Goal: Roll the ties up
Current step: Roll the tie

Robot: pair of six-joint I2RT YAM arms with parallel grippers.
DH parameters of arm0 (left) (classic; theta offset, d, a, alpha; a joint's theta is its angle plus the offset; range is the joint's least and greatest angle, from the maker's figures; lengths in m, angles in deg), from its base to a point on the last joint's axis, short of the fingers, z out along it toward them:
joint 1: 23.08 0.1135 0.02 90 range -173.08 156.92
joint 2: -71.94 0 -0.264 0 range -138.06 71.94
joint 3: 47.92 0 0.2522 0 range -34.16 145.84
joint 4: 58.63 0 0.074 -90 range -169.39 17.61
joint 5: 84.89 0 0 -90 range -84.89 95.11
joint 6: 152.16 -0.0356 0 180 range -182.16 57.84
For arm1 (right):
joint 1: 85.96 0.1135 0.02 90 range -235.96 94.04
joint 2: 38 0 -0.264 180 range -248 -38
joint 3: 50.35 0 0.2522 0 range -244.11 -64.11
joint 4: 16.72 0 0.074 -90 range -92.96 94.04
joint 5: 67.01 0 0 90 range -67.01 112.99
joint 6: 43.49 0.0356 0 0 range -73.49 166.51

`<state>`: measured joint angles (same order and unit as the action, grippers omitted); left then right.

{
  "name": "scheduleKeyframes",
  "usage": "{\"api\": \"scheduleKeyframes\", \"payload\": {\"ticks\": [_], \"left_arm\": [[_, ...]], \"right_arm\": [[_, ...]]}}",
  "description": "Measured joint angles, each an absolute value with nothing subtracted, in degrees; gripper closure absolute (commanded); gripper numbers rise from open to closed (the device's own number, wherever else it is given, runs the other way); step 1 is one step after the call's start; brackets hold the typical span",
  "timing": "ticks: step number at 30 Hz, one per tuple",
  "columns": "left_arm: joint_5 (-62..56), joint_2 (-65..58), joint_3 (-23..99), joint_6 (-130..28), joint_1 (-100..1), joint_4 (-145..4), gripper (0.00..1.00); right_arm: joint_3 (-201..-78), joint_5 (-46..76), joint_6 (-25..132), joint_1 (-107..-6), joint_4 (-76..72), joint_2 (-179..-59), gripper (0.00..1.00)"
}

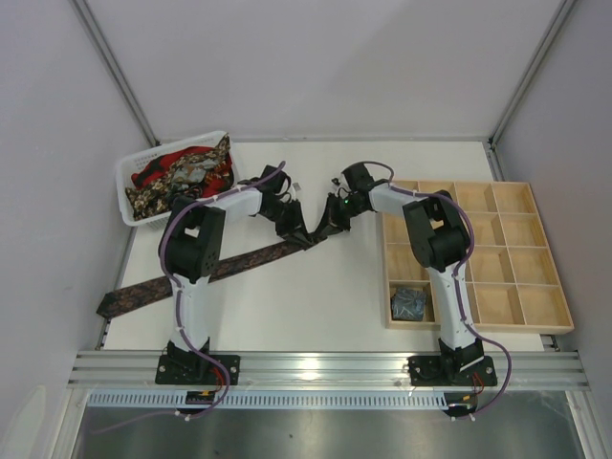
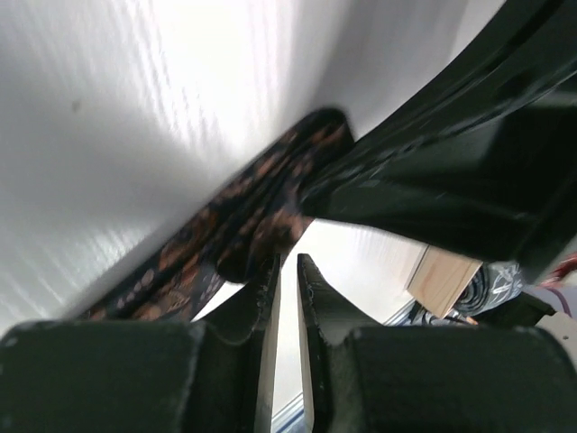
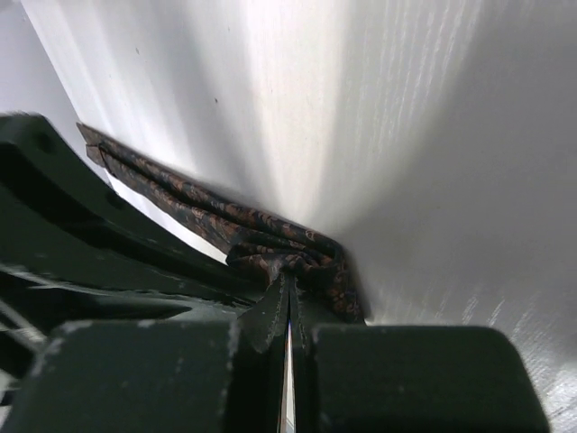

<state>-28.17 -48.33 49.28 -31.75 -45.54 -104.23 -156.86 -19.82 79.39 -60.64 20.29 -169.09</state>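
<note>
A long dark brown-maroon patterned tie (image 1: 191, 275) lies diagonally across the table, from the front left edge up to the middle. Both grippers meet at its upper, bunched end. My right gripper (image 1: 323, 229) is shut, and in the right wrist view (image 3: 288, 284) its tips pinch the folded tie (image 3: 270, 239). My left gripper (image 1: 298, 234) is just left of it. In the left wrist view (image 2: 288, 266) its jaws stand a narrow gap apart with nothing between them, and the tie's fold (image 2: 243, 216) touches the outside of the left fingertip. The right gripper body (image 2: 451, 153) looms close above.
A white basket (image 1: 129, 191) at the back left holds several loose ties, red and gold-black (image 1: 186, 172). A wooden compartment tray (image 1: 478, 253) stands at the right, with a grey-blue rolled tie (image 1: 409, 304) in its near left compartment. The tie's wide end overhangs the table's left front edge.
</note>
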Motion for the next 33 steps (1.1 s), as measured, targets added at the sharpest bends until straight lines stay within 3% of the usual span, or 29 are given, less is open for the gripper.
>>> {"api": "scheduleKeyframes", "payload": {"ticks": [4,8,11,33], "left_arm": [[-28.19,-47.06,45.61,-31.68,-45.54,-103.81,0.81],[-27.25,-44.66,42.66,-31.11,-45.54,-103.18,0.68],[-26.27,-41.95,40.30,-30.15,-45.54,-101.82,0.66],[-23.12,-46.01,44.69,-27.62,-45.28,-99.53,0.67]], "right_arm": [[-156.75,-19.78,80.44,-61.01,19.28,-169.09,1.00],[-156.69,-19.75,80.59,-61.23,18.93,-169.09,1.00],[-156.25,-19.86,80.64,-61.31,18.43,-169.05,1.00],[-155.94,-20.78,80.68,-62.47,18.08,-169.05,1.00]]}}
